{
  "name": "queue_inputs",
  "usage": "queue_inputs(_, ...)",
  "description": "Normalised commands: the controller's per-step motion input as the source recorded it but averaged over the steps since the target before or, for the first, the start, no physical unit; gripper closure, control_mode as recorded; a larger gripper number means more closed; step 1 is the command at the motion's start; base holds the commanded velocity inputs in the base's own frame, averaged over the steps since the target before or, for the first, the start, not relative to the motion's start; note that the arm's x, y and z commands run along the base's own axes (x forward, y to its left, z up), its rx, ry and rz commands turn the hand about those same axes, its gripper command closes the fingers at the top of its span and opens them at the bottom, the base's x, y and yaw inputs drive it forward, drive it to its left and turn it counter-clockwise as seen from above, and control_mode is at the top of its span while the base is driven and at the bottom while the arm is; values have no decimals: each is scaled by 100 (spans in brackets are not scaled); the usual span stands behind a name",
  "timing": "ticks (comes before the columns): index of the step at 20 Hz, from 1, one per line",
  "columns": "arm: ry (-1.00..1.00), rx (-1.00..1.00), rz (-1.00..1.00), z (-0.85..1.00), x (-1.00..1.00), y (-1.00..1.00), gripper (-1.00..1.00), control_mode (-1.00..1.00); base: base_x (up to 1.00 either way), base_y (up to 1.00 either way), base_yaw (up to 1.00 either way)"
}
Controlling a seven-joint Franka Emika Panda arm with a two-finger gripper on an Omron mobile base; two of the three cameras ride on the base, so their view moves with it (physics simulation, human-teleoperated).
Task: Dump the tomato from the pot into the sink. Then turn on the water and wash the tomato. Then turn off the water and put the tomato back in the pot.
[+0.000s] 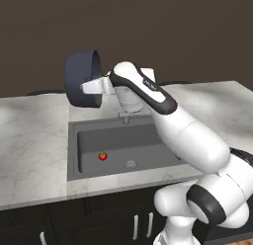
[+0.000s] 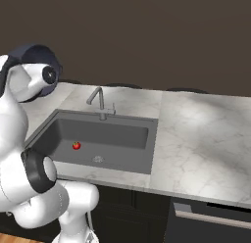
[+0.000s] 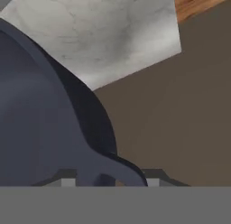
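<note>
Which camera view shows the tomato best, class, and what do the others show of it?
The left base view: the tomato lies unobstructed on the sink floor, left of the drain, its green top visible. The right base view shows it smaller. The hand view looks at the pot and counter instead.

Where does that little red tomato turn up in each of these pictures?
Left base view: the tomato lies on the sink floor, lower left of centre, left of the drain.
Right base view: the tomato lies left of centre, again left of the drain.
Hand view: no tomato here; the pot fills the left.
Shared landmark: the drain.
</note>
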Motion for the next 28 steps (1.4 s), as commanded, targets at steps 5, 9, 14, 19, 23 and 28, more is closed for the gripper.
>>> queue_inputs(5, 0, -45, 10, 0, -56, 77, 100, -100, 0, 0, 0)
queue_inputs(9, 0, -43, 12, 0, -37, 64, 100, -100, 0, 0, 0)
queue_inputs(14, 4, -39, 11, 0, -35, 43, 100, -100, 0, 0, 0)
queue_inputs(19, 9, -40, 7, -24, -38, 30, 100, -100, 0, 0, 0)
queue_inputs(23, 8, -35, 1, -56, -43, 16, 100, -100, 0, 0, 0)
queue_inputs(28, 1, -26, 0, -71, -36, 14, 100, -100, 0, 0, 0)
